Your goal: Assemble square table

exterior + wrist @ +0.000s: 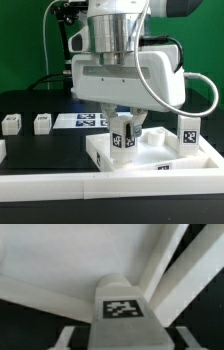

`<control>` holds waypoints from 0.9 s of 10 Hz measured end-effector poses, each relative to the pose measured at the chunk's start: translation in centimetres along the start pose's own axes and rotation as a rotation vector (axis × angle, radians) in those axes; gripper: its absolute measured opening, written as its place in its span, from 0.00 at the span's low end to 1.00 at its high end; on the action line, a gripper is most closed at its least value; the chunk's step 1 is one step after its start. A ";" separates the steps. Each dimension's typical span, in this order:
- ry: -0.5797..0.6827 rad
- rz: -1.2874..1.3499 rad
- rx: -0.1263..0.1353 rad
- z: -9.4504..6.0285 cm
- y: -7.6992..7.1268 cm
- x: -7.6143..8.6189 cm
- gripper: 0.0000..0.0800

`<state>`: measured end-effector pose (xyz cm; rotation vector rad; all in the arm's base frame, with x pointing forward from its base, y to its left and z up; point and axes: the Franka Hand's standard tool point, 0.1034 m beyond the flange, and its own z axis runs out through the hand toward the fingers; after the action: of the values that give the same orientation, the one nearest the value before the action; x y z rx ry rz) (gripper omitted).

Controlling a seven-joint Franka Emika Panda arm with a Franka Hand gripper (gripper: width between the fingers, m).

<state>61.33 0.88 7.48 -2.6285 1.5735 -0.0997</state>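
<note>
The square table's white slab (160, 158) lies on the black worktop at the exterior view's right. My gripper (124, 128) is shut on a white leg post (123, 136) with a black-and-white tag, held upright over the slab's near-left corner. In the wrist view the same leg post (122, 308) fills the space between my fingers (76, 336), with the slab (70, 258) beneath it. I cannot tell whether the post's foot touches the slab. Another tagged leg post (187, 132) stands upright at the slab's right side.
Two more white leg posts (12, 124) (42, 122) lie on the worktop at the exterior view's left. The marker board (85, 121) lies flat to the right of them. A low white rail (60, 186) runs along the front edge.
</note>
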 end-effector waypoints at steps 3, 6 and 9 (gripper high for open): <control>0.000 0.210 -0.003 0.0 -0.1 -0.5 0.36; -0.013 0.350 0.005 0.1 -0.2 -0.6 0.36; -0.014 0.252 0.004 0.0 -0.2 -0.4 0.62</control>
<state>61.27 1.35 7.46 -2.3967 1.8795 -0.0687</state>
